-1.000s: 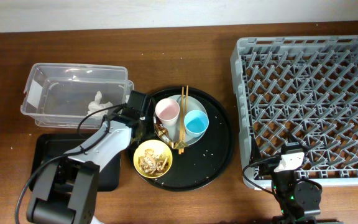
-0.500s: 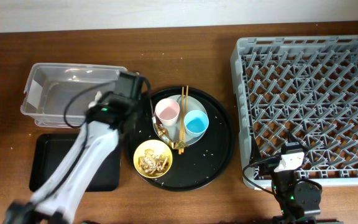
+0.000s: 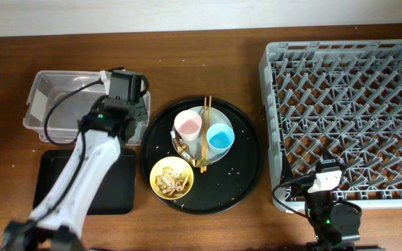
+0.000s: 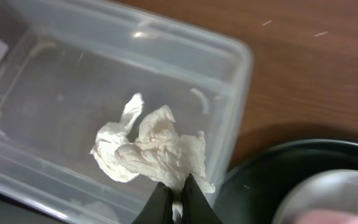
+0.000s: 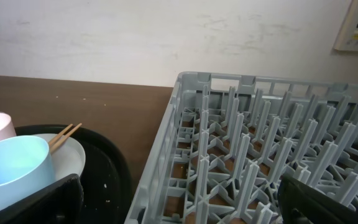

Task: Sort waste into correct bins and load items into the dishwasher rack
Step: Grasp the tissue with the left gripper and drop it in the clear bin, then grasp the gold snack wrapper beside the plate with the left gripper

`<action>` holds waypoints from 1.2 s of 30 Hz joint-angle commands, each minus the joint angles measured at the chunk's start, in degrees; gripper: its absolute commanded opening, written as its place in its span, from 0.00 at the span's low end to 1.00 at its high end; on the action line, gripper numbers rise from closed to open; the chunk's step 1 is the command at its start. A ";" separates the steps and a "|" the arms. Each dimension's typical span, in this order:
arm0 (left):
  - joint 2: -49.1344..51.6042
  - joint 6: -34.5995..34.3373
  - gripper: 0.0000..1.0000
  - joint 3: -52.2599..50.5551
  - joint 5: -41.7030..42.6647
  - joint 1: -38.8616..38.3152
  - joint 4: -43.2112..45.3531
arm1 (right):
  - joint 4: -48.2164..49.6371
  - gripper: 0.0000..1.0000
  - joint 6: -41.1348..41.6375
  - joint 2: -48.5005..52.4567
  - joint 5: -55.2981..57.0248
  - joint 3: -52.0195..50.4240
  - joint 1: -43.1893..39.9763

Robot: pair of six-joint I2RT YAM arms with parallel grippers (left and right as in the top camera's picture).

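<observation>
My left gripper [image 4: 178, 190] is shut on a crumpled white tissue paper [image 4: 157, 152], which hangs over the right end of the clear tub [image 4: 229, 68]. From overhead, the left gripper [image 3: 125, 97] covers that end of the clear tub [image 3: 47, 87] and hides the tissue. The pink cup [image 3: 188, 125], blue cup [image 3: 220, 137] and chopsticks [image 3: 206, 132] sit on the grey plate [image 3: 218, 115]. Tan scraps lie in the yellow bowl [image 3: 172, 177]. My right gripper [image 5: 179, 205] stands open at the front edge of the dishwasher rack [image 3: 347, 104].
The plate and bowl rest on a large round black tray [image 3: 246, 167]. A shallow black rectangular tray [image 3: 117, 188] lies in front of the tub, partly under my left arm. Bare wooden table separates the round tray and the rack.
My left arm has swung up and to the left, from the round tray's edge to over the tub's right end, and its jaws have closed on the tissue. The right arm has not moved.
</observation>
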 commanded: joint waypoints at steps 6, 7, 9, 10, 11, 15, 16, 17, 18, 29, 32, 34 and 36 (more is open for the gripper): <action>9.16 0.90 0.33 0.11 9.09 7.04 3.32 | -0.07 0.98 0.72 -0.37 0.46 -0.42 -0.33; 8.96 0.92 0.54 0.11 9.44 7.32 3.52 | -0.07 0.98 0.72 -0.37 0.46 -0.42 -0.33; 8.59 0.94 0.62 0.26 9.49 7.56 3.48 | -0.07 0.98 0.72 -0.37 0.46 -0.42 -0.33; 8.13 1.07 0.63 0.37 9.49 7.54 3.26 | -0.07 0.99 0.72 -0.37 0.46 -0.42 -0.33; 7.43 2.16 0.63 0.50 10.19 7.54 2.95 | -0.07 0.98 0.72 -0.37 0.46 -0.42 -0.33; 3.21 2.62 0.63 1.81 17.55 7.48 -0.92 | -0.07 0.98 0.72 -0.37 0.46 -0.42 -0.33; 1.31 2.58 0.60 2.10 21.05 7.48 -2.47 | -0.07 0.98 0.72 -0.37 0.46 -0.42 -0.33; -0.24 2.56 0.54 2.12 23.71 7.37 -3.56 | -0.07 0.98 0.72 -0.37 0.46 -0.42 -0.33; -2.27 1.68 0.50 2.12 26.36 7.04 -5.33 | -0.07 0.98 0.72 -0.37 0.46 -0.42 -0.33; -9.53 -3.02 0.46 1.44 30.60 -8.46 -17.51 | -0.07 0.98 0.72 -0.37 0.46 -0.42 -0.33; -7.39 -5.46 0.42 0.72 28.61 -13.09 -16.87 | -0.07 0.98 0.72 -0.37 0.46 -0.42 -0.33; -5.66 -6.86 0.42 0.55 28.33 -15.23 -16.22 | -0.07 0.98 0.72 -0.37 0.46 -0.42 -0.33; -3.54 -6.86 0.42 0.39 26.69 -17.29 -15.82 | -0.07 0.98 0.72 -0.37 0.46 -0.42 -0.33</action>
